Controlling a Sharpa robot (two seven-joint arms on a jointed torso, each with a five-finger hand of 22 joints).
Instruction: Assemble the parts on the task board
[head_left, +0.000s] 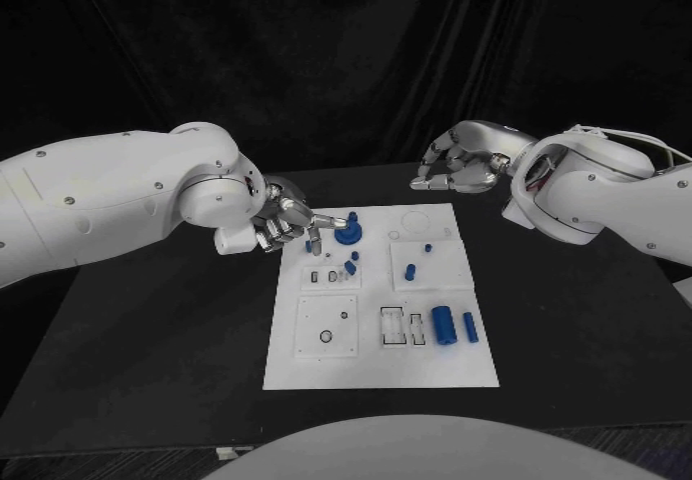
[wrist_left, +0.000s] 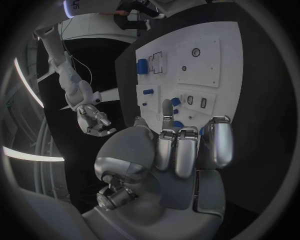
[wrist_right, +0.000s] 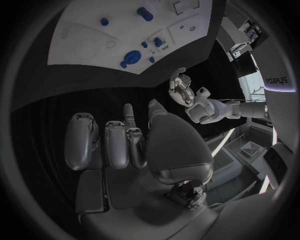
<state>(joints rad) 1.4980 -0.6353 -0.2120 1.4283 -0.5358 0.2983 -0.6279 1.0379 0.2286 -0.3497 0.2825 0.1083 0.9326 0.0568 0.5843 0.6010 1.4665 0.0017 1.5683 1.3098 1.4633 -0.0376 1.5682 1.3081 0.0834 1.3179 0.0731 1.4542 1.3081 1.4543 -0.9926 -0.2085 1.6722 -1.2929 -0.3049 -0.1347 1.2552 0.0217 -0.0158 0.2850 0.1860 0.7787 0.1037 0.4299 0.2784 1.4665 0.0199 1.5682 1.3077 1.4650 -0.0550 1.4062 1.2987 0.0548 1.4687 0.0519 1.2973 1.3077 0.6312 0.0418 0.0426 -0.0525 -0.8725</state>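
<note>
Matt white task board, glossy blue plastic parts, shiny metal left hand, matt black table

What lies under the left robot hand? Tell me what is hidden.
Under the left robot hand lies the far left corner of the task board, with a blue part beside its fingertips. Whatever the fingers cover cannot be seen.

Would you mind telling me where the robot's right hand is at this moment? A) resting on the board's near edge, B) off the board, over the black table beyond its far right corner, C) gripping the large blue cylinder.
B: the right robot hand hangs over the black table past the task board, holding nothing.
</note>
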